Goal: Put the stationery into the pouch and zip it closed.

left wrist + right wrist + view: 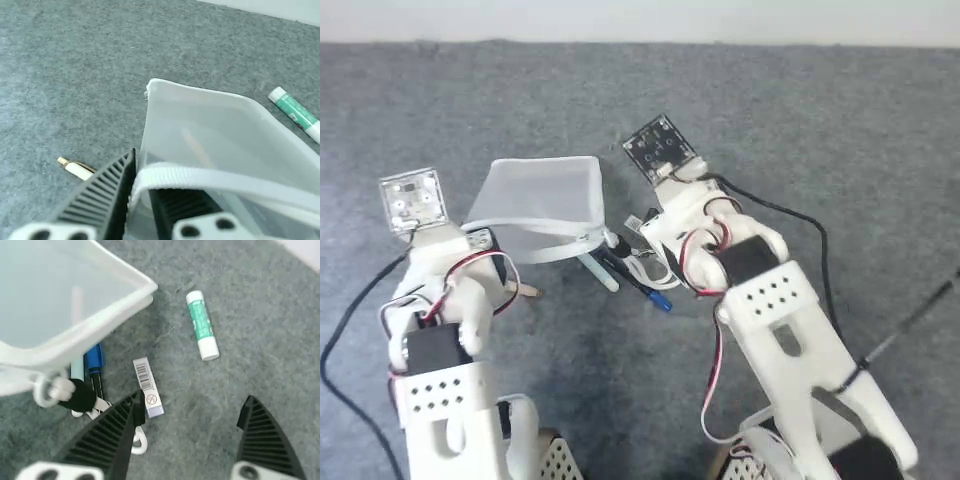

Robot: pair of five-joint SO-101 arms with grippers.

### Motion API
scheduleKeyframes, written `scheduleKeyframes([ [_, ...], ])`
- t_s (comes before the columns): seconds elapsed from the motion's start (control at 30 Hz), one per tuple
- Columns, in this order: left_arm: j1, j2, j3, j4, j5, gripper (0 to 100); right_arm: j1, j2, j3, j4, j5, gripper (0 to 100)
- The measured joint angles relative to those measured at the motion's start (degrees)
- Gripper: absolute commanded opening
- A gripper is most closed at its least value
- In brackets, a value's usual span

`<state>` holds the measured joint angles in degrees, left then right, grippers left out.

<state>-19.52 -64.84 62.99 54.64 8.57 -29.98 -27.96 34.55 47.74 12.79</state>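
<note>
The translucent white pouch [545,205] is held up above the grey carpet, its zipper edge facing the arms. My left gripper [142,200] is shut on the pouch's zipper edge [210,180] at its left corner [485,240]. My right gripper [187,435] hovers open over the carpet beside the pouch's right corner [655,250]. Below it lie a green-and-white glue stick [202,325] and a small barcoded stick [147,387], nothing between its fingers. A blue pen and a black pen [92,365] lie partly under the pouch mouth [620,270]. The zipper pull ring [47,390] hangs at that corner.
A cream pen with a gold tip [75,167] lies on the carpet by the left gripper [525,290]. The green glue stick [295,112] lies beyond the pouch's right side. Open carpet stretches behind the pouch up to a pale wall [640,20].
</note>
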Motion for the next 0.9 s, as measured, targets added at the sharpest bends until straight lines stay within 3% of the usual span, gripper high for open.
scheduleKeyframes([
  [0.9,-1.1,0.0,0.0,0.0,0.0,1,1.5,21.5,-11.1,0.0,0.0,28.5],
])
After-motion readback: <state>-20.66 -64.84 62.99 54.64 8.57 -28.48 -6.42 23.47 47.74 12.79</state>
